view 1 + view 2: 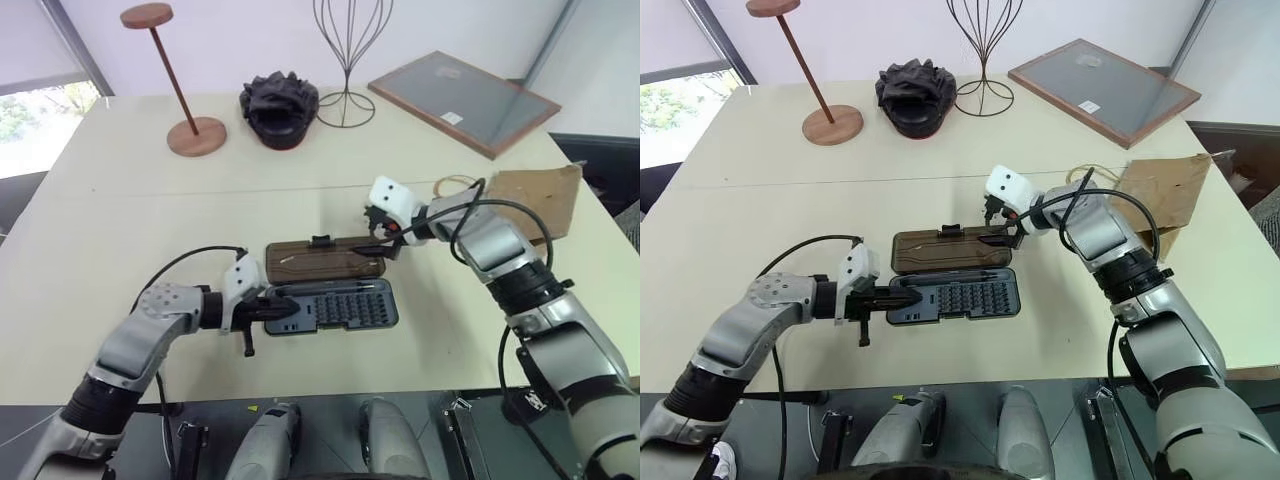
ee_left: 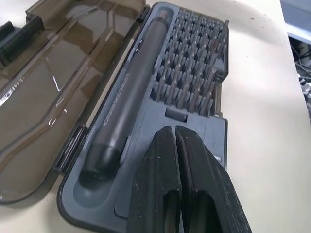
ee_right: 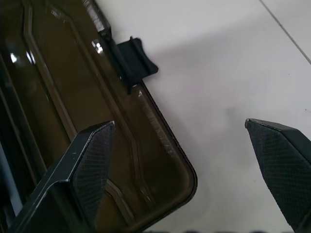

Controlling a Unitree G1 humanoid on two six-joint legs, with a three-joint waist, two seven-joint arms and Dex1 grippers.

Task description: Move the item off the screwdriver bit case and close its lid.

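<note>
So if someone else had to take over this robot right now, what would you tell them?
Left gripper: shut, pressing on the screwdriver bit case at its end.
Right gripper: open, at the far right corner of the lid.
Paper bag: already off the case, lying on the table to the right.
Done: bag moved.
Left: the lid lies flat open; fold it over the case and latch it.

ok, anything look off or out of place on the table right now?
Nothing spilled or damaged. The case lies open, lid flat on the table behind it, bits in their rows. The paper bag is off it, at the table's right edge. Left gripper shut on the case's end; right gripper open at the lid's corner.
</note>
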